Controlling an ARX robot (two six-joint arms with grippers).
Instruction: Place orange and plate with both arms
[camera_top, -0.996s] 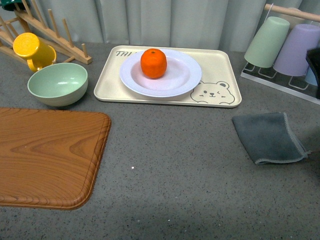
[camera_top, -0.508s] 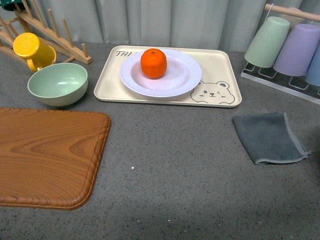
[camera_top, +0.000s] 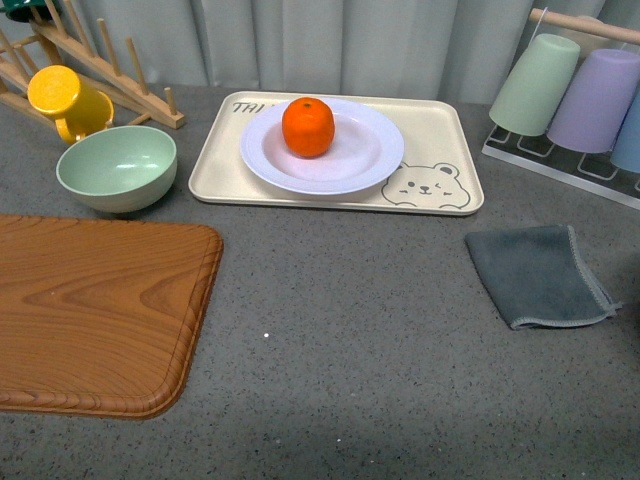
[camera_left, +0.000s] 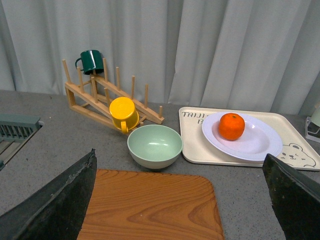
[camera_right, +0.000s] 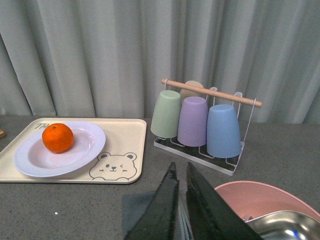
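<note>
The orange (camera_top: 307, 126) sits in the pale lavender-white plate (camera_top: 365, 160), which rests on the beige bear tray (camera_top: 440, 135) at the back of the table. Both also show in the left wrist view, orange (camera_left: 231, 126) and plate (camera_left: 260, 142), and in the right wrist view, orange (camera_right: 57, 137) and plate (camera_right: 85, 145). Neither gripper shows in the front view. My left gripper (camera_left: 182, 200) is open and empty, above the wooden board, well short of the tray. My right gripper (camera_right: 180, 172) is shut and empty, above the grey cloth.
A mint-green bowl (camera_top: 117, 167) and a yellow mug (camera_top: 62, 97) on a wooden rack (camera_top: 110, 75) stand at the back left. A wooden cutting board (camera_top: 95, 310) lies front left. A grey cloth (camera_top: 535, 275) lies right. Upturned cups (camera_top: 570, 95) hang on a rack. A pink bowl (camera_right: 260, 200) is nearby.
A dark part of the right arm at the front view's right edge one second ago has left the picture. The orange, plate and tray have not moved.
</note>
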